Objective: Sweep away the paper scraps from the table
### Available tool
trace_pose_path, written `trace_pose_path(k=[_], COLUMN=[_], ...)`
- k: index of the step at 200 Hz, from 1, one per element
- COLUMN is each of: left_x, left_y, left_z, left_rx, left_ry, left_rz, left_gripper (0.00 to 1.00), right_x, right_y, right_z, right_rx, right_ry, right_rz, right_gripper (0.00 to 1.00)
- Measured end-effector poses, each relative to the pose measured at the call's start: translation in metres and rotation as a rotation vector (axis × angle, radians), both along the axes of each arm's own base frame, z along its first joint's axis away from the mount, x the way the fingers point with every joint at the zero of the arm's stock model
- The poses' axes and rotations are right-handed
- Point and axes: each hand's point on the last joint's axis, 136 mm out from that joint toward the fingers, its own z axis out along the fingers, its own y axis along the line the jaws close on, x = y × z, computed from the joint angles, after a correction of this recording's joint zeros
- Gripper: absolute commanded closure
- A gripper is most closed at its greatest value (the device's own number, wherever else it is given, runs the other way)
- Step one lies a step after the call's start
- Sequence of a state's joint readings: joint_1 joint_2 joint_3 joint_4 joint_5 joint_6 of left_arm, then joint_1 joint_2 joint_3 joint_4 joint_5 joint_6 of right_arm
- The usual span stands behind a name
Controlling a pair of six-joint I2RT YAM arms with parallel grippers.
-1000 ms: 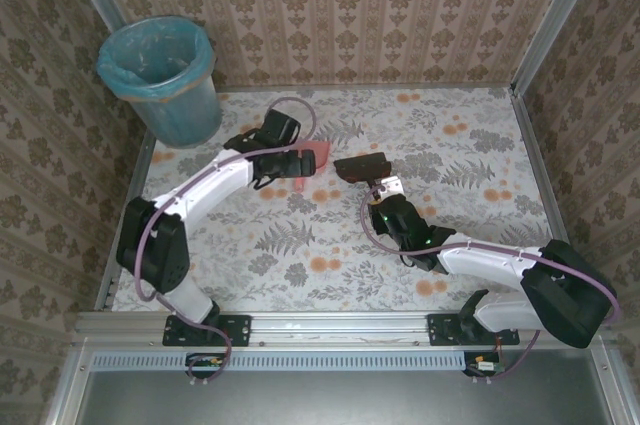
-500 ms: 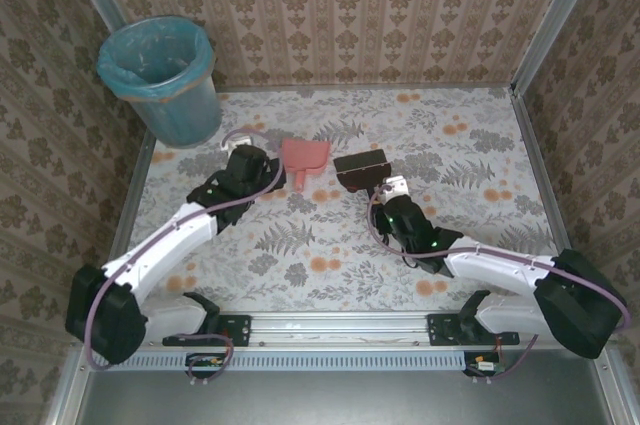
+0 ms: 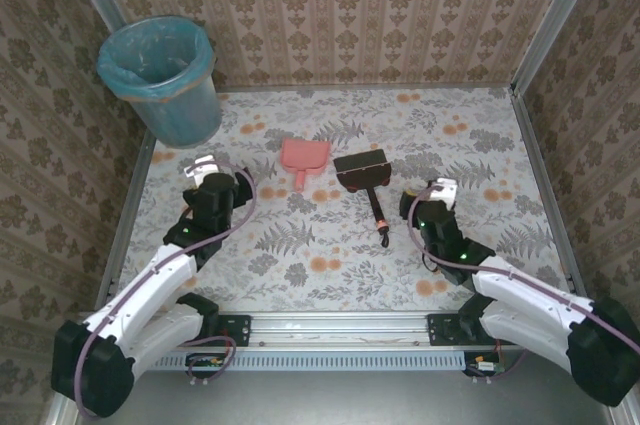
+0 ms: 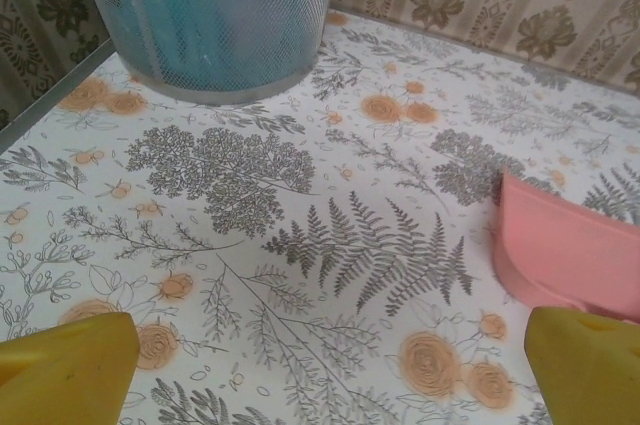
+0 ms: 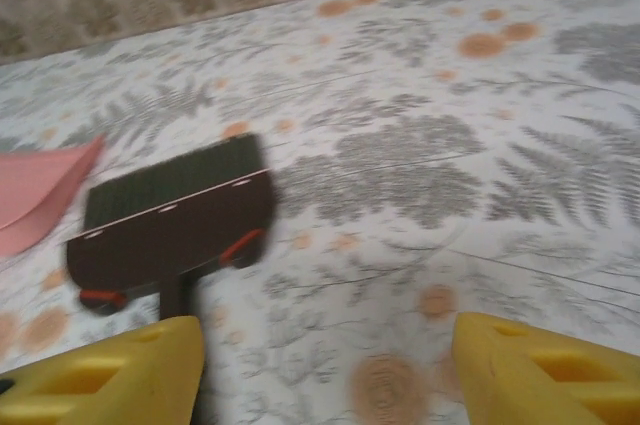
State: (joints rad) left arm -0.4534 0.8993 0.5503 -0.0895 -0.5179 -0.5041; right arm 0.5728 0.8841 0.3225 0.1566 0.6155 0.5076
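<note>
Two empty pincers stand apart: left pincer [image 3: 203, 169] and right pincer [image 3: 437, 191] have withdrawn from dustpan [image 3: 304, 157] and brush [image 3: 362, 173] mid-frame; table [image 3: 480, 145] apparently swept.

My top camera looks down from behind me; both wrist cameras skim the worktop [image 3: 330, 245] low, sharing the dustpan [image 4: 565, 255].

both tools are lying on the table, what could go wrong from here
1. The brush has its handle end near the open right gripper; a sideways swing might knock it into the dustpan close beside its head.
2. The bin stands at the far left corner near the left gripper; a wide reach might bump it.
</note>
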Motion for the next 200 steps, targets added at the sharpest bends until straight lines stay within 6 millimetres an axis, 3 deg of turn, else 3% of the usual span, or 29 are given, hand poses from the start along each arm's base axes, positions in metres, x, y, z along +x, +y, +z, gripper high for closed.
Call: trace_pose_path(k=[6, 22, 75, 103, 117, 151, 200], left_x=[0.002, 0.007, 0.026, 0.04, 0.046, 0.048, 0.054], left_y=[0.004, 0.015, 0.055, 0.08, 0.094, 0.112, 0.125], left_z=[-0.001, 0.001, -0.002, -0.011, -0.018, -0.044, -0.039], left_rx=[0.008, 0.031, 0.108, 0.148, 0.163, 0.196, 0.222], left_ry=[0.001, -0.012, -0.063, -0.059, -0.05, -0.008, -0.038], left_rz=[0.005, 0.024, 0.113, 0.179, 0.213, 0.238, 0.262], left_gripper=[0.0, 0.0, 0.0, 0.0, 0.0, 0.0, 0.0], right_x=[-0.002, -0.008, -0.014, 0.008, 0.022, 0.051, 0.08], right_y=[-0.008, -0.027, -0.048, -0.049, -0.055, -0.082, -0.111], right_z=[0.0, 0.0, 0.024, 0.055, 0.061, 0.04, 0.005], right_rx=[0.018, 0.057, 0.116, 0.104, 0.083, -0.045, -0.217], right_ry=[-0.002, -0.013, -0.054, -0.078, -0.086, -0.039, 0.041], right_rz=[-0.032, -0.102, -0.185, -0.215, -0.241, -0.29, -0.25], right_gripper=[0.25, 0.0, 0.0, 0.0, 0.0, 0.0, 0.0])
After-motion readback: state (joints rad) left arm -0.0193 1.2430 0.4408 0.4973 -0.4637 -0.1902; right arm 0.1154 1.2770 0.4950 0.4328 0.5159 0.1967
